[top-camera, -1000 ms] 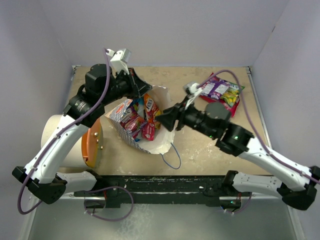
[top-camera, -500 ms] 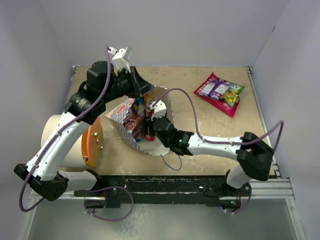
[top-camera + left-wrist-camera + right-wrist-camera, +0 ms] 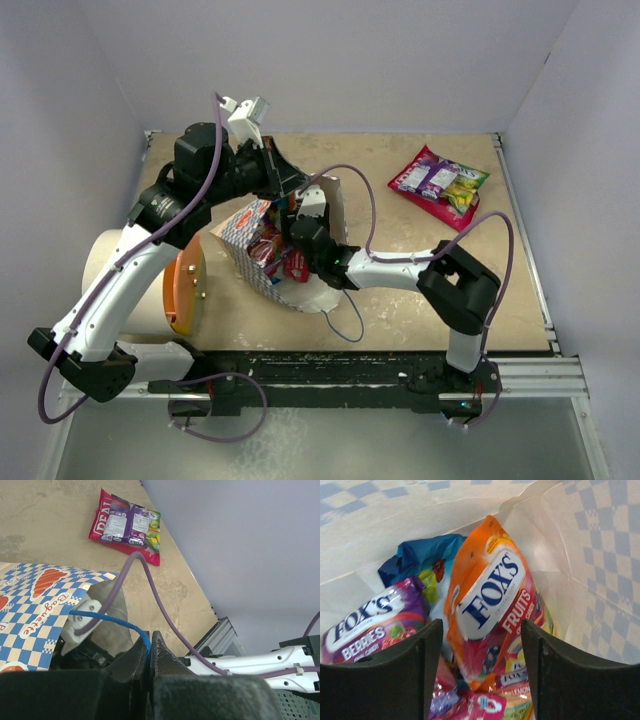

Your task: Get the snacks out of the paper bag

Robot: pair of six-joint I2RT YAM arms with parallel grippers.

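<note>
Right claw (image 3: 480,630) sits inside the paper bag (image 3: 238,226), jaws wide, gripping nothing, straddling an orange packet (image 3: 485,590). Left claw (image 3: 149,647) is clamped on the bag's blue cord (image 3: 110,620), apparently propping the mouth open. Other packets (image 3: 438,185) lie well beyond the bag.

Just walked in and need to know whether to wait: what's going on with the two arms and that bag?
The left gripper is shut on the blue cord handle of the paper bag. The right gripper is open inside the bag, its fingers either side of an orange packet, not closed on it. A purple packet and others lie beside it. A small pile of packets lies out on the table.
</note>
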